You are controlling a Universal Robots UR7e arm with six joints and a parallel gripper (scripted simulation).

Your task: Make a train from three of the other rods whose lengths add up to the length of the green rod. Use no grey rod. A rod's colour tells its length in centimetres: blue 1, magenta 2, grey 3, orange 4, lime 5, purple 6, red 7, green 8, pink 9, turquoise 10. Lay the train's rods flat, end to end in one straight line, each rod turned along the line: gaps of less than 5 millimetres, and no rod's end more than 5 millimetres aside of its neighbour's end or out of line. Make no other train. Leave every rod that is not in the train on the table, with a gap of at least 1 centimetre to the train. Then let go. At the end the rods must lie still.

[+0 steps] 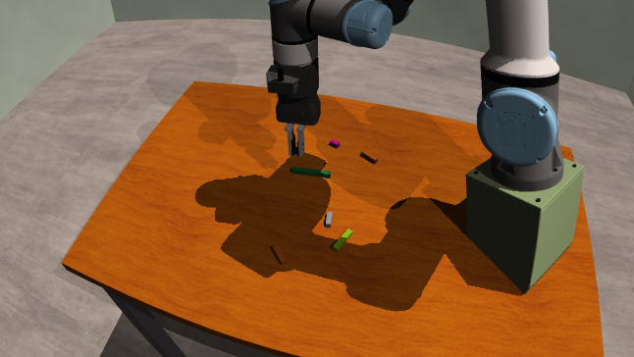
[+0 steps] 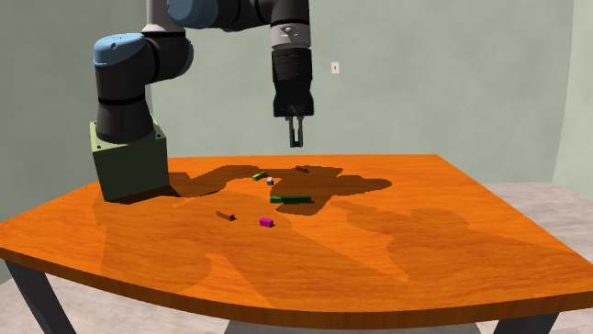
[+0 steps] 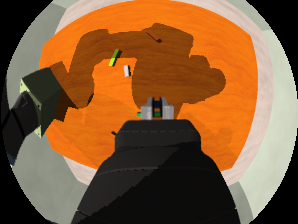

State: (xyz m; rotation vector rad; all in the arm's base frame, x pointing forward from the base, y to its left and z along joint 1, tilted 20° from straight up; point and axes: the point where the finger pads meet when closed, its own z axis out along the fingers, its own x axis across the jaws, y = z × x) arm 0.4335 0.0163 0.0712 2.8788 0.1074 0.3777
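The green rod (image 1: 310, 172) lies flat near the table's middle; it also shows in the exterior view (image 2: 290, 199). The magenta rod (image 1: 335, 143) lies just beyond it. The lime rod (image 1: 342, 239) and the grey rod (image 1: 328, 219) lie closer to the front, the lime one half in shadow. My gripper (image 1: 295, 149) hangs well above the table, over the green rod's left end (image 2: 296, 142). It is shut on a small blue rod (image 2: 297, 144), which is barely visible between the fingertips. The wrist view shows the fingers high over the table.
One orange rod (image 1: 368, 157) lies right of the magenta rod, another (image 1: 278, 254) lies in shadow near the front. The arm's green base block (image 1: 524, 223) stands at the table's right side.
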